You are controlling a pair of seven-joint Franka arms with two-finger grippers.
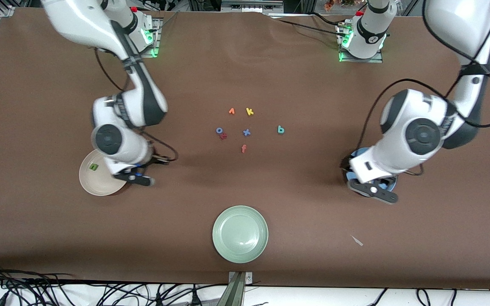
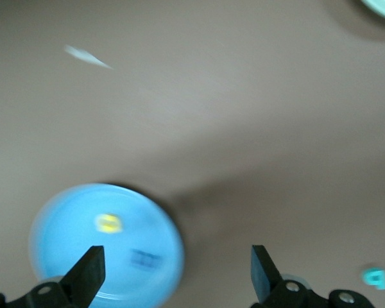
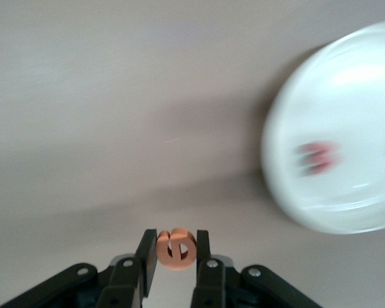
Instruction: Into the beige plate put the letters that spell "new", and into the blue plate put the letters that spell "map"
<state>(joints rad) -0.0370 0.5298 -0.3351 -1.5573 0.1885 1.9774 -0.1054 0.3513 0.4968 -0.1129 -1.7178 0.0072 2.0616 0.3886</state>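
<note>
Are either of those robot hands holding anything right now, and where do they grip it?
The right gripper pinches the orange e by its two sides. The left gripper is open and holds nothing.

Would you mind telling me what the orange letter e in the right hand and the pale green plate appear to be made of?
The small orange letter e looks like foam: thick, matte, with soft rounded edges, pinched between the right hand's fingers. The round pale green plate looks like glazed ceramic or hard plastic: smooth, with faint glossy highlights and concentric rings; the look alone leaves open which.
</note>
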